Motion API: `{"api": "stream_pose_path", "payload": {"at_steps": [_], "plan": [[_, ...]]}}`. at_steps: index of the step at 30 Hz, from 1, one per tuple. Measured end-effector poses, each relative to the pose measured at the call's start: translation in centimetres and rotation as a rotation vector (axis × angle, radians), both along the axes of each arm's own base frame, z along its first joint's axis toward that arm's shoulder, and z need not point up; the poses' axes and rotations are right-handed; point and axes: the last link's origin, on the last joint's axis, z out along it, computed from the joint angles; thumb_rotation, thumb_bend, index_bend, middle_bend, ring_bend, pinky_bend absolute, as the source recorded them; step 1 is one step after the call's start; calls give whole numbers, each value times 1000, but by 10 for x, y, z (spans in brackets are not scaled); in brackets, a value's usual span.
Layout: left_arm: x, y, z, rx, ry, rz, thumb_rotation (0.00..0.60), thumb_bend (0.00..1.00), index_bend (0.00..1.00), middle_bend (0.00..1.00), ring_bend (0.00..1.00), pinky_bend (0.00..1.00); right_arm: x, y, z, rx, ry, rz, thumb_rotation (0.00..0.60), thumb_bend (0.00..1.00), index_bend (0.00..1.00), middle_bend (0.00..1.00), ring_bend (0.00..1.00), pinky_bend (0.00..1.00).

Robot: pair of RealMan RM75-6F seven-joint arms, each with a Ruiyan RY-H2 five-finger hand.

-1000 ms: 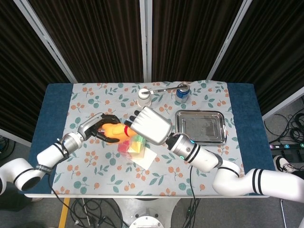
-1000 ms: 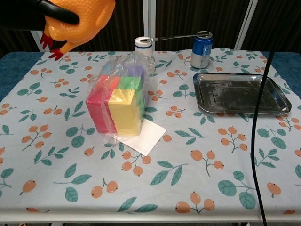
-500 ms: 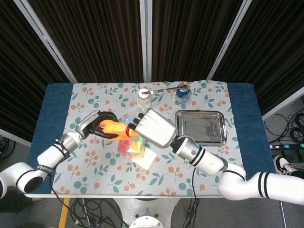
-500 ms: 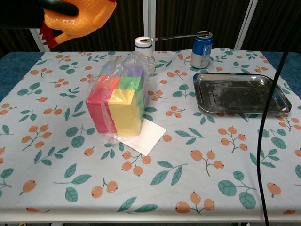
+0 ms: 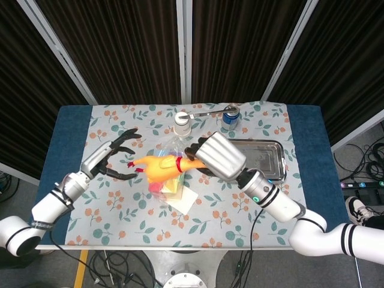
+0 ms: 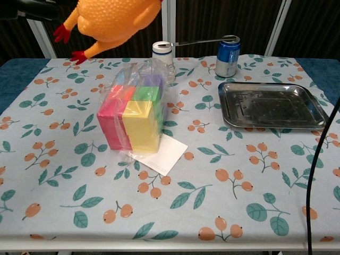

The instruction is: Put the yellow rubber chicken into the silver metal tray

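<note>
The right hand [image 5: 217,157] pinches the yellow rubber chicken [image 5: 159,167] by its head end, holding it aloft over the bagged colored blocks [image 6: 134,115]. The left hand [image 5: 114,159], at nine o'clock of the bird, is spread and empty. The toy looks light, soft and squashy; the narrow neck seems the surest hold. The silver metal tray [image 5: 273,161] lies at three o'clock on the floral-clothed bench [image 6: 239,191], black curtains behind.

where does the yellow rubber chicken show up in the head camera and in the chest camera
Head view: the yellow rubber chicken sits left of centre, held at its head end by the right hand, above the bagged blocks.
Chest view: top left, cut by the frame edge.
Shared landmark: the silver metal tray.
</note>
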Motion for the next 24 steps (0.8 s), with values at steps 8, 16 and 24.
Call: {"api": "stream_pose_path", "payload": {"at_steps": [8, 16, 24], "plan": [[-22, -12, 8, 154, 136, -31, 600, 159, 197, 53, 52, 265, -58, -2, 19, 120, -182, -220, 600, 430, 859, 663, 652, 900], [-51, -29, 5, 290, 290, -4, 600, 157, 197, 54, 52, 265, -152, -4, 34, 268, -408, -526, 600, 421, 859, 662, 649, 900], [-68, -44, 2, 326, 340, 40, 600, 158, 197, 54, 52, 264, -250, -6, 37, 291, -504, -763, 600, 419, 860, 662, 648, 900]]}}
